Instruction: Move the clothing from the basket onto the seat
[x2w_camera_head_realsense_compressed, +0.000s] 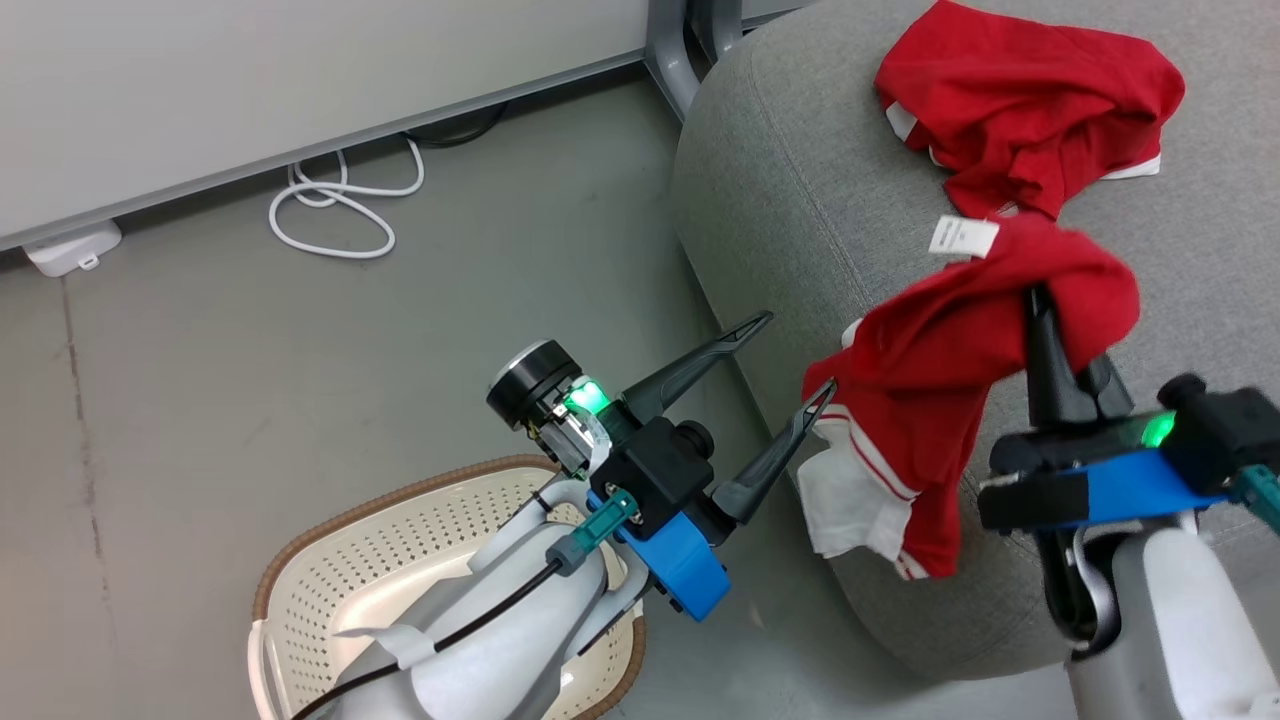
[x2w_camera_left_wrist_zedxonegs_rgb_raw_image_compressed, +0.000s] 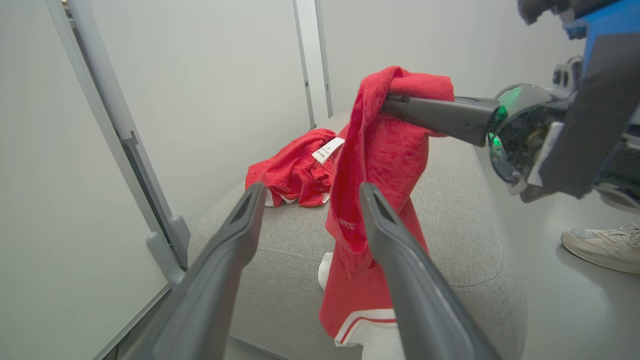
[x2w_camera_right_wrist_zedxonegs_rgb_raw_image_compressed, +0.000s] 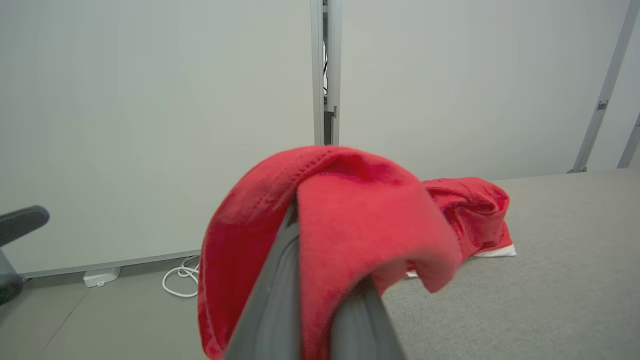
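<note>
Grips red garment (x2w_camera_head_realsense_compressed: 920, 400) in clenched right gripper (x2w_camera_head_realsense_compressed: 1045, 310) over seat (x2w_camera_head_realsense_compressed: 780, 180) edge; left gripper (x2w_camera_head_realsense_compressed: 800, 352) splayed, empty. Risks sliding to floor (x2w_camera_head_realsense_compressed: 300, 400) if released here, dragged by overhanging weight.

red clothing (x2w_camera_head_realsense_compressed: 930, 370) with white trim, light grey seat (x2w_camera_head_realsense_compressed: 790, 190), cream basket (x2w_camera_head_realsense_compressed: 340, 560) with brown rim.

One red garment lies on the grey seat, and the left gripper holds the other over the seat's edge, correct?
Not quite: the right gripper holds that garment, as the head view shows; the left gripper is open.
</note>
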